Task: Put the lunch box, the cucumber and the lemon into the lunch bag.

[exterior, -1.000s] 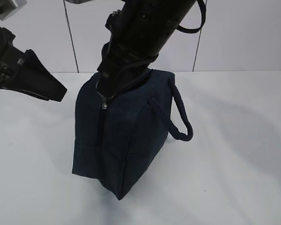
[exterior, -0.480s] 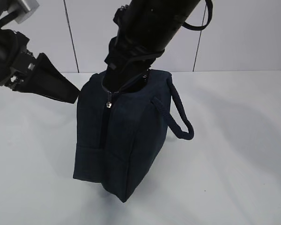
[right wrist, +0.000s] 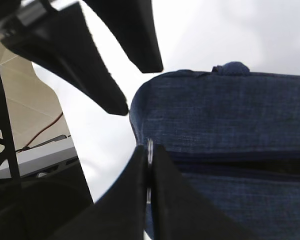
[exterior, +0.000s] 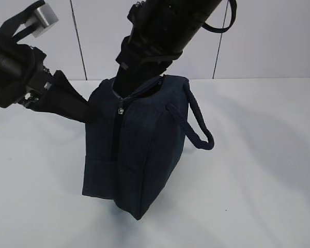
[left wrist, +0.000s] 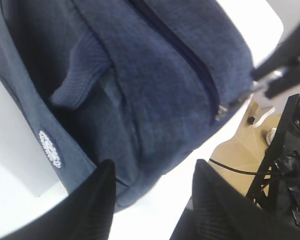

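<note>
Exterior view
Lunch bag: You had the lunch bag (exterior: 137, 147) standing upright on the white table (exterior: 263, 155), a little left of centre, with one looped handle (exterior: 196, 126) hanging off its side at 3 o'clock.
Zipper: The zipper line ran down the near face, and a small silver pull (exterior: 121, 110) sat near the top edge.
Right arm: Your right arm (exterior: 160, 36) came down from 12 o'clock onto the top of the bag; its fingertips were hidden behind the arm and the fabric.
Left gripper: Your left gripper (exterior: 75, 106) sat at 9 o'clock of the bag, its dark fingers up against the upper side panel.

Left wrist view
Left gripper: You saw the left gripper (left wrist: 150, 200) with its two fingers spread apart and the bag's edge between them.
Lunch bag: The lunch bag (left wrist: 155, 85) filled the frame toward 12 o'clock of the fingers, its lower corner just between the tips, a white round logo (left wrist: 50, 149) at 9 o'clock.
Zipper: The closed zipper seam ended in a slider (left wrist: 221, 111) at 3 o'clock.

Right wrist view
Right gripper: Your right gripper (right wrist: 150, 172) was pinched tight on the silver ring pull (right wrist: 149, 150), fingers pressed together.
Lunch bag: The lunch bag (right wrist: 225, 115) lay toward 2 o'clock of that pinch.
Left gripper: The left gripper's fingers (right wrist: 90, 75) showed at 11 o'clock, parted, just beside the bag.
</note>
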You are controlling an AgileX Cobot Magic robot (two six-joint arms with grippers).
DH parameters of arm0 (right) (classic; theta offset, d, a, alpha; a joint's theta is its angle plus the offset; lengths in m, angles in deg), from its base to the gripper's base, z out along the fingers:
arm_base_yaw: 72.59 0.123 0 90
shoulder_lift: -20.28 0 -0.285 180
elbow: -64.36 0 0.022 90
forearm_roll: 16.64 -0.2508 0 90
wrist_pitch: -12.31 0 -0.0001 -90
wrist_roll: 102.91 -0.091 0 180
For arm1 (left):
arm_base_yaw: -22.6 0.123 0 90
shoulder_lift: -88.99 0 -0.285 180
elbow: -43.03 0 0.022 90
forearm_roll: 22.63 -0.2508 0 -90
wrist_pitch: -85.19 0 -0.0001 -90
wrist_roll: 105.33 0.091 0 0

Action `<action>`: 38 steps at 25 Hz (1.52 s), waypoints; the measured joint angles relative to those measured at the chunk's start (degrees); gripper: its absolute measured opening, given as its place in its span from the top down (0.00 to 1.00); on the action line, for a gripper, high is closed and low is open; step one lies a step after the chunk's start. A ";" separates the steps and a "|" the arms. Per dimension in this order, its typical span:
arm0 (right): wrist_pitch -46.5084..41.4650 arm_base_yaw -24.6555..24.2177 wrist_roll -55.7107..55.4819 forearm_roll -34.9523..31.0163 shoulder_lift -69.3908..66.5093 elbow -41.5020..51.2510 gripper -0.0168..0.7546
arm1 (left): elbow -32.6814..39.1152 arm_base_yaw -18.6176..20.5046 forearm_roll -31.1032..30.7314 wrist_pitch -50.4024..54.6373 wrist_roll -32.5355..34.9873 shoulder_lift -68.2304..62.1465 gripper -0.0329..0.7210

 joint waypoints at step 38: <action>0.63 0.00 0.11 -1.66 -0.91 0.00 0.97 | 0.00 0.00 5.02 0.56 4.89 -3.66 0.76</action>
